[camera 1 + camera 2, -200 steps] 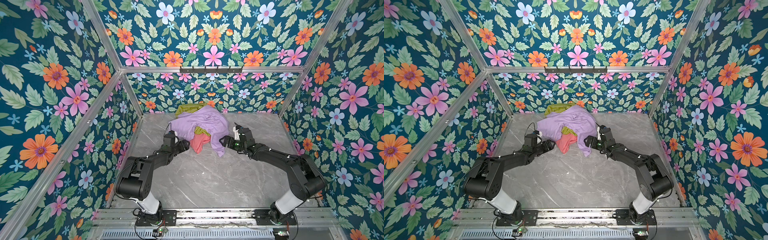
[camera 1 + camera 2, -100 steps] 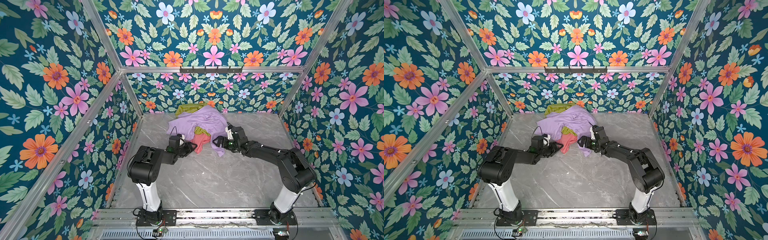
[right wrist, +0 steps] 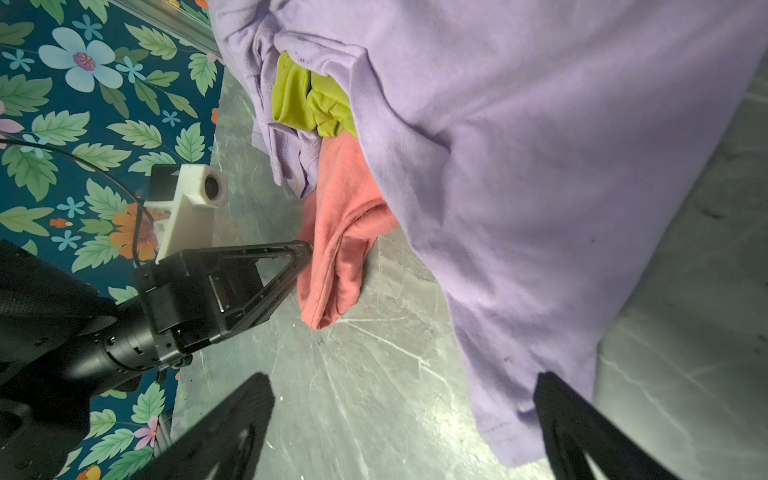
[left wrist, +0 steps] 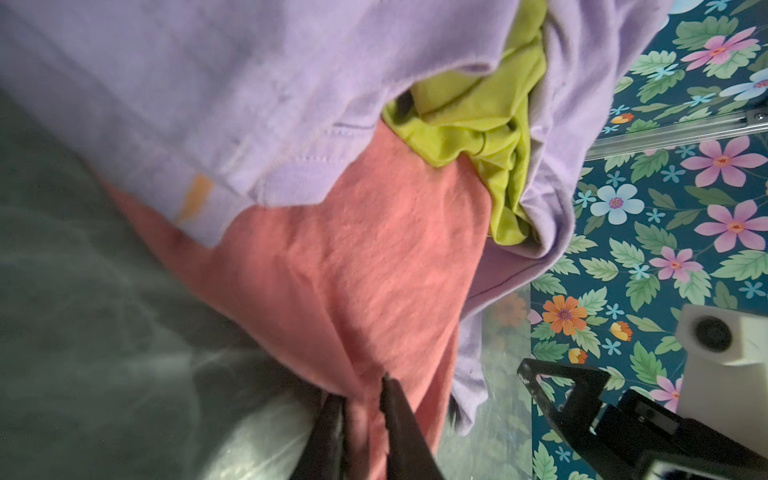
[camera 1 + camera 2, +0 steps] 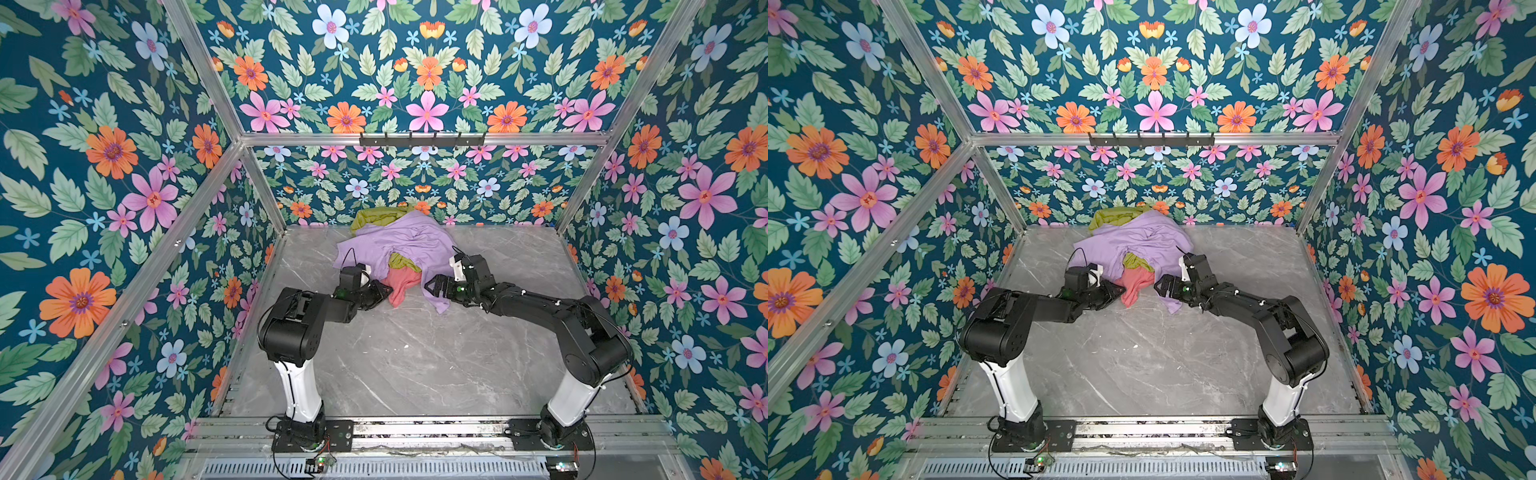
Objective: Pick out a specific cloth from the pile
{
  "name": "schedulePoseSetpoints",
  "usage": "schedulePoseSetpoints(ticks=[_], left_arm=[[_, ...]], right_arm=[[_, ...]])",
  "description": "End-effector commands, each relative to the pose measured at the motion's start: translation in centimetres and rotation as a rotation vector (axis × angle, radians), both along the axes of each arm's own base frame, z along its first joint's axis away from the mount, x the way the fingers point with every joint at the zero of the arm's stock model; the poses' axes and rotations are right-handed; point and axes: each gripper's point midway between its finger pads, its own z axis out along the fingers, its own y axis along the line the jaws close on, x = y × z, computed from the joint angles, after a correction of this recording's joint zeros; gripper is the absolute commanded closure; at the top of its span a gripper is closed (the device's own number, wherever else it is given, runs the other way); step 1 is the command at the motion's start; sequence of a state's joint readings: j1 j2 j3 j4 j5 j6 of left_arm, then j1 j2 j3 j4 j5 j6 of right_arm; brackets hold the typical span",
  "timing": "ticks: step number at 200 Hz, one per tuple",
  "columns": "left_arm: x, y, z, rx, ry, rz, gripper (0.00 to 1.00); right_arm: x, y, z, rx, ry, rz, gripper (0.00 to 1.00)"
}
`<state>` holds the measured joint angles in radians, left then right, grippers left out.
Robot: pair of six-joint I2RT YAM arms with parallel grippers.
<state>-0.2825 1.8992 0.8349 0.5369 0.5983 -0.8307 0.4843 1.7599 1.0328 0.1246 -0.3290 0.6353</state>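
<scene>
The pile (image 5: 407,245) lies at the back middle of the marble floor, with a large lilac cloth on top and olive-green cloth (image 5: 374,216) showing behind and beneath it. The salmon-pink cloth (image 5: 401,284) (image 4: 365,257) sticks out from under the lilac one at the pile's front. My left gripper (image 5: 384,291) (image 4: 361,395) is shut on a pinched fold at this cloth's left edge, low over the floor. My right gripper (image 5: 432,286) (image 3: 403,399) stands wide open just right of the pink cloth, with one finger (image 3: 557,399) against the lilac cloth's hanging corner (image 3: 519,145).
Floral walls with aluminium posts enclose the floor (image 5: 415,365) on three sides. A black hook rail (image 5: 422,139) runs along the back wall above the pile. Bare marble stretches from the pile's front to the arm bases.
My left gripper has moved to the pink cloth's edge and shut on it. The right gripper has moved left to the front of the pile, still open.
</scene>
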Motion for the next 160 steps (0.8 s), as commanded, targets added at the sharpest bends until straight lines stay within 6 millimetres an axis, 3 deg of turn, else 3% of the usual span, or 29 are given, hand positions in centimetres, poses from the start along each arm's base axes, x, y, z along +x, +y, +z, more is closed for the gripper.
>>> schedulePoseSetpoints(ticks=[1,77,160], left_arm=[[0.0,-0.1,0.3,0.003,-0.012,-0.015,0.86],[0.0,-0.1,2.6,-0.012,-0.055,-0.014,0.98],[0.8,-0.4,7.1,-0.038,-0.129,-0.015,1.0]], right_arm=[[-0.1,0.5,0.5,0.013,-0.017,0.016,0.01],[-0.4,1.3,1.5,0.034,-0.029,0.043,0.01],[-0.6,1.6,2.6,0.048,-0.055,0.052,0.01]])
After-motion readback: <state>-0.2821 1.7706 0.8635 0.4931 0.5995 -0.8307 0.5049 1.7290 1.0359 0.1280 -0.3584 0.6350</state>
